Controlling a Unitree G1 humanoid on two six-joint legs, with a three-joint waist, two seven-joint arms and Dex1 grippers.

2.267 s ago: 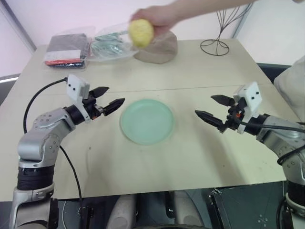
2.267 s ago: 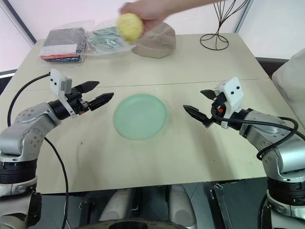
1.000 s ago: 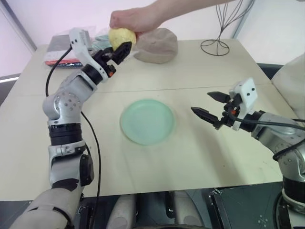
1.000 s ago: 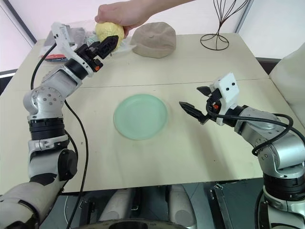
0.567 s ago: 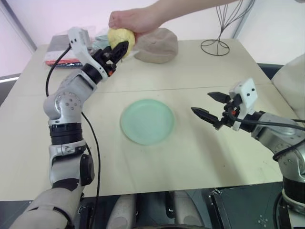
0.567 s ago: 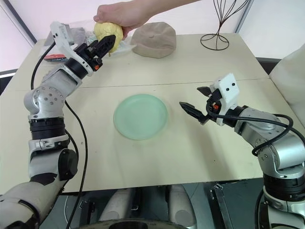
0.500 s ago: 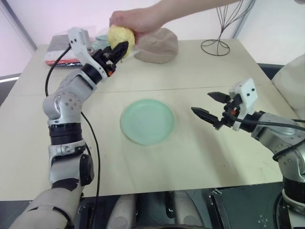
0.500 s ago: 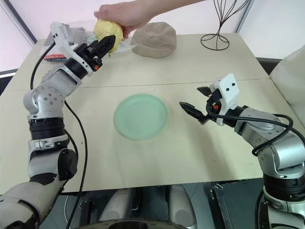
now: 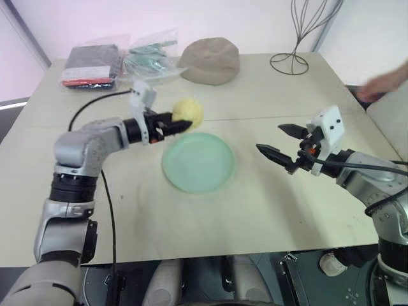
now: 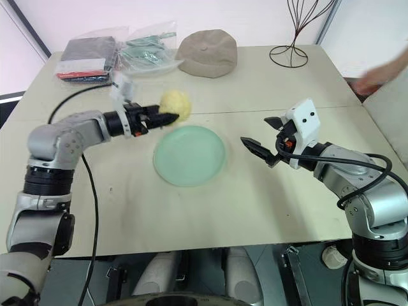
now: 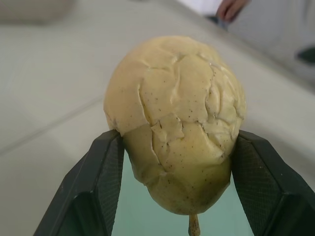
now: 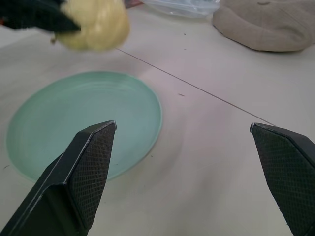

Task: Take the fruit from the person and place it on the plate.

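Left gripper is clamped on the fruit, holding it in the air just over the plate's far-left rim, presumably lining up the drop, while the right gripper idles wide open beside it.

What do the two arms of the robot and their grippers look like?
Both arms are grey metal with rounded joint housings. Each carries a white box-shaped camera module with dark dots at the wrist and a loose black cable. The left gripper and the right gripper each have two black, pointed fingers; the fingers' inner pads show a fine cross-hatched texture.
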